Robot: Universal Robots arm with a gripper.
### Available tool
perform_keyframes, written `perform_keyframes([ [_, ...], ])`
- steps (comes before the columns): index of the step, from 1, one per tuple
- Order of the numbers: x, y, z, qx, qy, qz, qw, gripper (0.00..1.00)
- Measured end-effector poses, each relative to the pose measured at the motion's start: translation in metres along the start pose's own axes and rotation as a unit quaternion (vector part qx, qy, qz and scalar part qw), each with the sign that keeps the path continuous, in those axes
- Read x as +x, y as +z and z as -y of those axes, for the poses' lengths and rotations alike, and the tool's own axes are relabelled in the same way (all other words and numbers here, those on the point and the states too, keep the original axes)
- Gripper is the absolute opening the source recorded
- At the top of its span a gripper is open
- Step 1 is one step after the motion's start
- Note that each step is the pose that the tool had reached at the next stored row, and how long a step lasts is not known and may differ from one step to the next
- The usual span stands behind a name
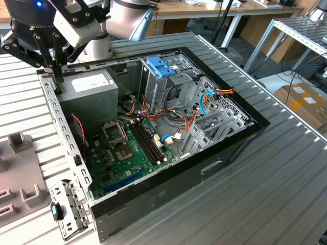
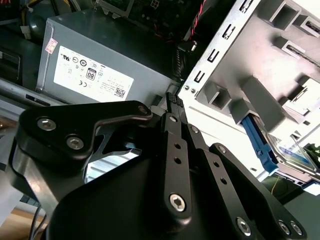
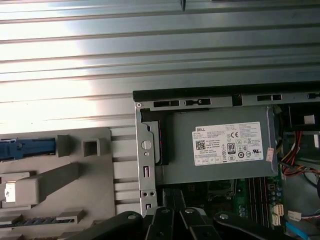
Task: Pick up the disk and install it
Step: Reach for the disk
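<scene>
Room's plenty bright, with the light seemingly coming from above. The ribbed metal table (image 3: 100, 55) throws hard glare in the first wrist view, its bands nearly white. In the second wrist view the grey fixture plate (image 2: 280, 60) is blown out and the disk (image 2: 292, 150) looks washed pale. Inside the computer case (image 1: 153, 196) it's shadowy, and the motherboard (image 1: 120, 158) is dim.

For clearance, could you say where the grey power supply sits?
At the exterior view's left, the power supply sits in the case corner, beside the gripper.
</scene>
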State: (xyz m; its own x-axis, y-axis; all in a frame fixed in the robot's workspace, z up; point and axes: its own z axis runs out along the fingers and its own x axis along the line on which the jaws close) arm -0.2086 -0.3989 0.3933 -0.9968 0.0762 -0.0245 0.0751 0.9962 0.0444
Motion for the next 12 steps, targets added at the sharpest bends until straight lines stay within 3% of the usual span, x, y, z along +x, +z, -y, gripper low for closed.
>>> perform_keyframes([
  [7, 0.0005, 0.0000, 0.0000, 0.0000, 0.000, 0.0000, 1.00000, 0.11],
  [12, 0.0056, -0.0002, 0.0004, 0.0000, 0.000, 0.0000, 1.00000, 0.11],
])
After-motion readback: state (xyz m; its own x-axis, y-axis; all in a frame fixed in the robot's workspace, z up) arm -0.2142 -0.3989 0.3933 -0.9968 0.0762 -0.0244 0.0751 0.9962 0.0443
